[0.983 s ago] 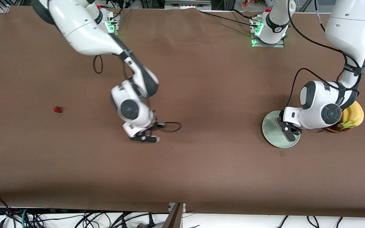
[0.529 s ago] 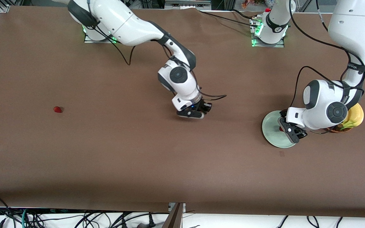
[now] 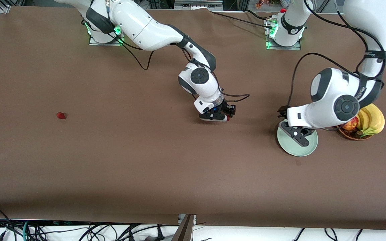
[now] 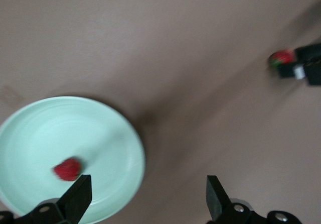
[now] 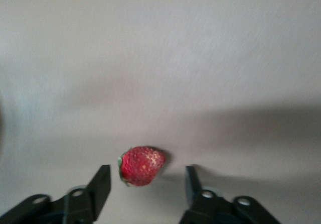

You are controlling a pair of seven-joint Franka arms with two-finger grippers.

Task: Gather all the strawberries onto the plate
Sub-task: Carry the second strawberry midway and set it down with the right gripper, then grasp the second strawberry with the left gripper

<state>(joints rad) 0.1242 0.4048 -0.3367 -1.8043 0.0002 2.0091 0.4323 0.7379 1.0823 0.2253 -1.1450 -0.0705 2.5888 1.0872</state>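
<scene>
On the brown counter (image 3: pixel 146 167) one strawberry (image 4: pixel 67 169) lies in the plate (image 3: pixel 297 150) under the spread left gripper (image 3: pixel 297 133), another (image 5: pixel 141 165) sits mid-frame between the parted fingers of the right gripper (image 3: pixel 220 116) — the third (image 3: pixel 61 115) waits at the frame's left.

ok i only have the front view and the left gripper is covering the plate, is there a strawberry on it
observer: yes, the left wrist view shows one strawberry lying on the plate, under the open left gripper.
operator: and the right gripper, is it holding that red bit
observer: no, in the right wrist view the right gripper is open, and a second strawberry sits between its fingers, not clamped.
</scene>
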